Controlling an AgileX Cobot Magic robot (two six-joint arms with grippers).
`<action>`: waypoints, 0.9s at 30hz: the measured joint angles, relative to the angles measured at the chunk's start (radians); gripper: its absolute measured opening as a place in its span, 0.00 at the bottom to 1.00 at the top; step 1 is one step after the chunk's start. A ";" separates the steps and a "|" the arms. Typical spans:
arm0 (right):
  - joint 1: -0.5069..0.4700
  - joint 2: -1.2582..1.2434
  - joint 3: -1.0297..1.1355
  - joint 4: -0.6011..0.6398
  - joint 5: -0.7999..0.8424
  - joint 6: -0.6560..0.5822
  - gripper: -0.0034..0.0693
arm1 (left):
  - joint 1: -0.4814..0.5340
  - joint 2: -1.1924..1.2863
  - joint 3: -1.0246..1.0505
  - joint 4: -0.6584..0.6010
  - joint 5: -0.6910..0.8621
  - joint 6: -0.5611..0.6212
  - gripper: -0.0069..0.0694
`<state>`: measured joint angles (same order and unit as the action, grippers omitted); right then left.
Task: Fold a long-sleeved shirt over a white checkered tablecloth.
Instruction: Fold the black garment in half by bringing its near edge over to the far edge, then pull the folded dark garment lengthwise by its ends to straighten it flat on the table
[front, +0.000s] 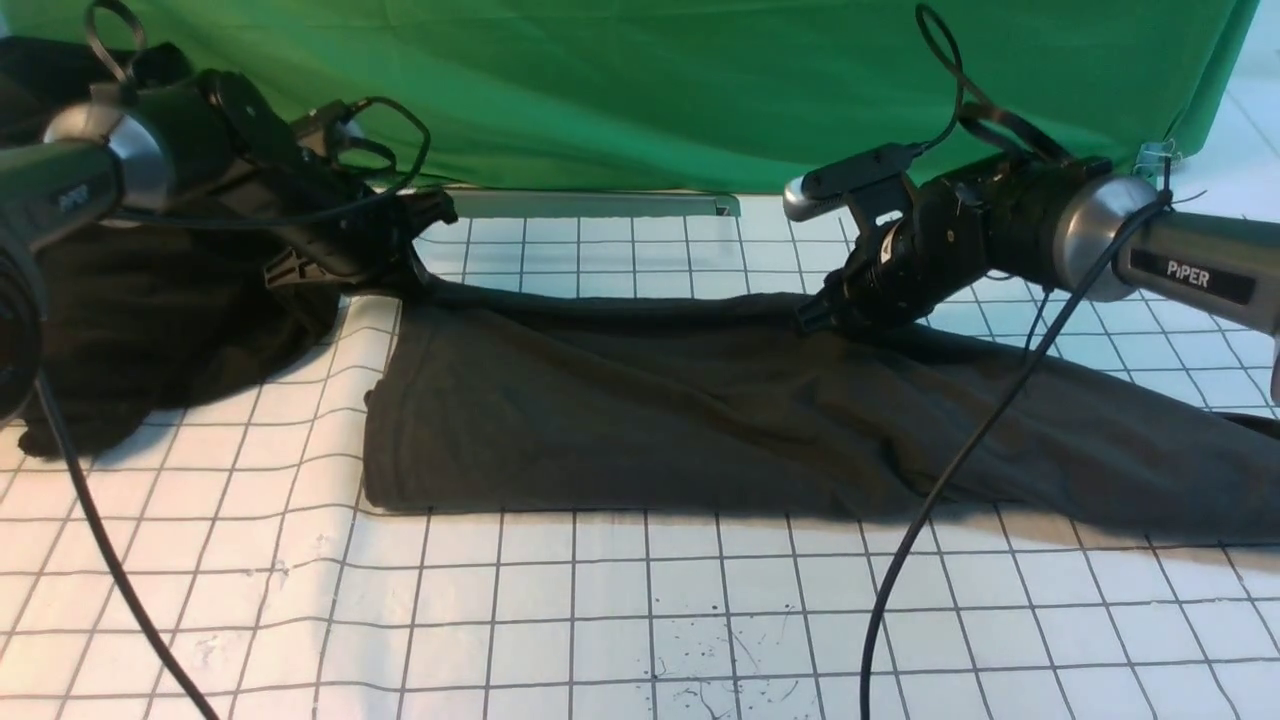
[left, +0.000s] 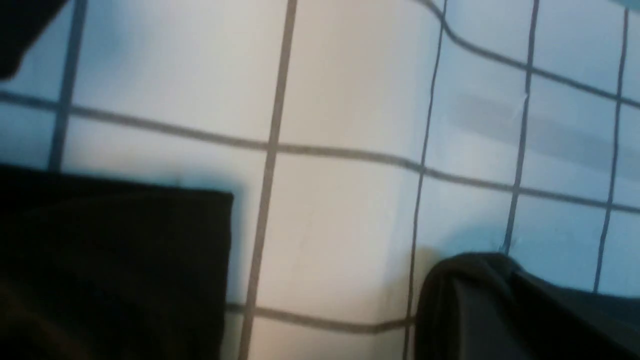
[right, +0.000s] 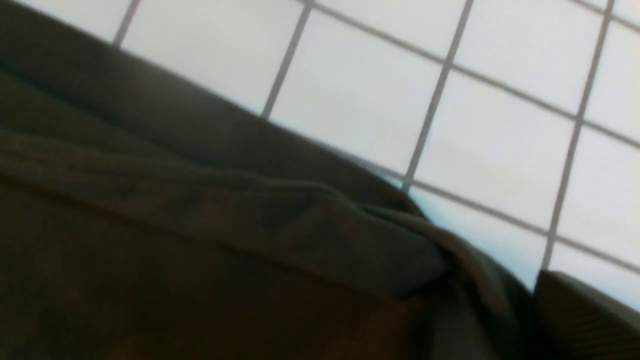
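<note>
Shirt corner (left: 500, 310) on checkered tablecloth (left: 340, 225)

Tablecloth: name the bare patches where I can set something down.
Widest: the near strip of tablecloth in front of the long-sleeved shirt. Narrower: the band between shirt and green cloth. Crowded: far left, under the black heap.
</note>
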<state>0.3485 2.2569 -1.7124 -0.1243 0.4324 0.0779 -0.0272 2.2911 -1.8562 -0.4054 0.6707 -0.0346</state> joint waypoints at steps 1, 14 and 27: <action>0.000 0.000 0.000 0.000 -0.002 0.001 0.46 | 0.000 0.000 -0.002 0.001 0.000 0.000 0.24; -0.087 0.012 -0.200 0.000 0.154 0.146 0.57 | 0.000 -0.056 -0.162 0.003 0.044 -0.021 0.63; -0.213 -0.201 -0.279 0.013 0.759 -0.171 0.05 | 0.000 -0.077 -0.233 -0.003 0.490 0.103 0.14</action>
<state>0.1359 2.0555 -1.9916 -0.1114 1.1914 -0.0930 -0.0272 2.2143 -2.0895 -0.4084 1.1607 0.0681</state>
